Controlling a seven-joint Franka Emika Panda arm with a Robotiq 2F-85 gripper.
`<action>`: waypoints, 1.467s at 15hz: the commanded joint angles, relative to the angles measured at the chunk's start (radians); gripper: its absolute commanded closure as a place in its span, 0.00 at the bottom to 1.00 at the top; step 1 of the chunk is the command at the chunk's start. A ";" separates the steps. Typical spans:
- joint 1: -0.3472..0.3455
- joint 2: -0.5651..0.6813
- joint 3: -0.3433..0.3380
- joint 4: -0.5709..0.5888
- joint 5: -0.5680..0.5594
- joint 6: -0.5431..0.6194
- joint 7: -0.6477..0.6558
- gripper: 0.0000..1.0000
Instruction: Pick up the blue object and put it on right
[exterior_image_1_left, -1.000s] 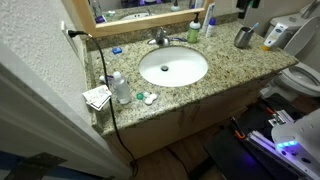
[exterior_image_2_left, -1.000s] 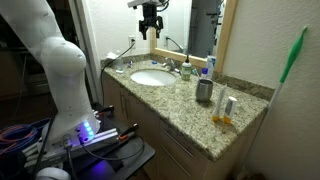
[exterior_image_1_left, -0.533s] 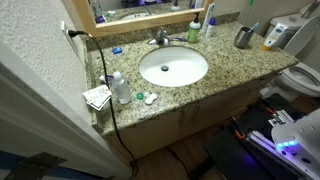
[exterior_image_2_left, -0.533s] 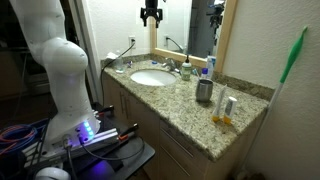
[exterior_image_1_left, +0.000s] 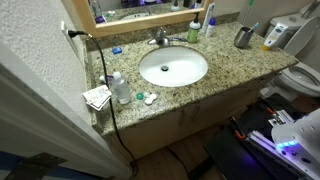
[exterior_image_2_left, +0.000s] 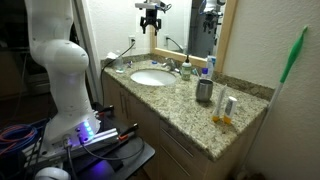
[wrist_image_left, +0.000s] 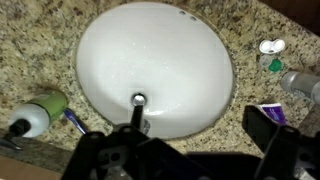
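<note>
The blue object (exterior_image_1_left: 116, 50) is a tiny low piece on the granite counter, near the wall and to the left of the faucet (exterior_image_1_left: 160, 38). In the wrist view it (wrist_image_left: 271, 107) shows at the lower right, partly hidden by one finger. My gripper (exterior_image_2_left: 151, 22) hangs high above the white sink (exterior_image_2_left: 152, 77), open and empty. In the wrist view its dark fingers (wrist_image_left: 185, 150) stand wide apart over the sink rim and faucet (wrist_image_left: 137, 105). The gripper is far from the blue object.
A clear plastic bottle (exterior_image_1_left: 120, 88) and two green-and-white round pieces (exterior_image_1_left: 145, 98) stand left of the sink (exterior_image_1_left: 173, 67). A green bottle (exterior_image_1_left: 193, 32), a metal cup (exterior_image_1_left: 243, 37) and a black cable (exterior_image_1_left: 104, 70) are on the counter. A mirror stands behind.
The gripper has shifted sideways above the sink. Nothing on the counter has moved.
</note>
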 joint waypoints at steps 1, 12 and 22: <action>0.035 0.201 0.026 0.242 -0.029 -0.016 -0.010 0.00; 0.104 0.348 0.037 0.402 -0.081 -0.007 -0.008 0.00; 0.220 0.536 0.038 0.570 -0.155 0.099 0.022 0.00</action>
